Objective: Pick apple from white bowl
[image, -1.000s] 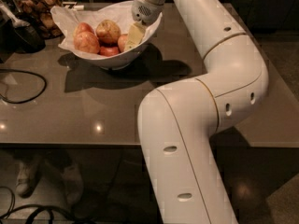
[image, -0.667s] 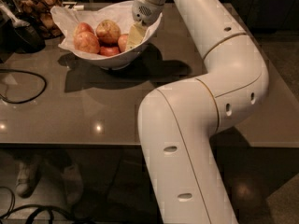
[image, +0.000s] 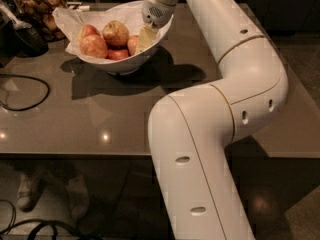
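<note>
The white bowl [image: 121,64], lined with crumpled white paper, stands at the back left of the table and holds several apples. The pinkish-red apple [image: 93,46] lies on its left side. A yellowish-brown speckled apple [image: 115,32] is behind it and a small darker red apple [image: 118,54] is at the front. My gripper [image: 144,38] reaches down into the right side of the bowl. It is right beside another reddish apple [image: 132,44], which it partly hides, and about a hand's width right of the pinkish-red apple.
My white arm [image: 235,84] sweeps over the right half of the grey table [image: 100,114]. A dark appliance [image: 20,34] and a jar of brown items [image: 37,6] stand at the back left. A black cable [image: 25,91] loops on the left.
</note>
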Controlling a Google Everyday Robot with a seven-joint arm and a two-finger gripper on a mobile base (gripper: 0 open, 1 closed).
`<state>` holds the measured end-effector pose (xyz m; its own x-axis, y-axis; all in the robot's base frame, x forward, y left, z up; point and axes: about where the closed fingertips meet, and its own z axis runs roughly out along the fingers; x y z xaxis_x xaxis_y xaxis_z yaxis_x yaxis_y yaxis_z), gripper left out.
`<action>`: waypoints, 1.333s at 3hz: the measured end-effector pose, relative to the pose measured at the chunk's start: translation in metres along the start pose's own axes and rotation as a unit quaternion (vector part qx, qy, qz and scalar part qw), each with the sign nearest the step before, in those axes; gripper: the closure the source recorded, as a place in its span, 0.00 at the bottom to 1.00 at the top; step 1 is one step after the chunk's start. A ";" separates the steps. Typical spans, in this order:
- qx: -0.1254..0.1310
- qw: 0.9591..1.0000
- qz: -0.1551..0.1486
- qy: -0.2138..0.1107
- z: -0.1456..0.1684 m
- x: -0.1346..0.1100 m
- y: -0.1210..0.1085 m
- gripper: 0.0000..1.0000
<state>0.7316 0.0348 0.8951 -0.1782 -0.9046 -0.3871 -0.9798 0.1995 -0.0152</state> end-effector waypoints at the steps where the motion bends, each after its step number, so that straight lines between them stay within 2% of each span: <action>1: 0.000 1.000 0.000 0.000 0.000 0.000 0.000 1.00; 2: 0.000 1.000 0.000 0.000 0.000 0.000 0.000 1.00; 3: 0.027 0.999 -0.007 -0.041 -0.030 -0.011 -0.001 1.00; 4: 0.037 0.997 -0.014 -0.067 -0.052 -0.016 0.004 1.00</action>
<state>0.7260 0.0307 0.9493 -0.1324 -0.8527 -0.5054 -0.9739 0.2067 -0.0936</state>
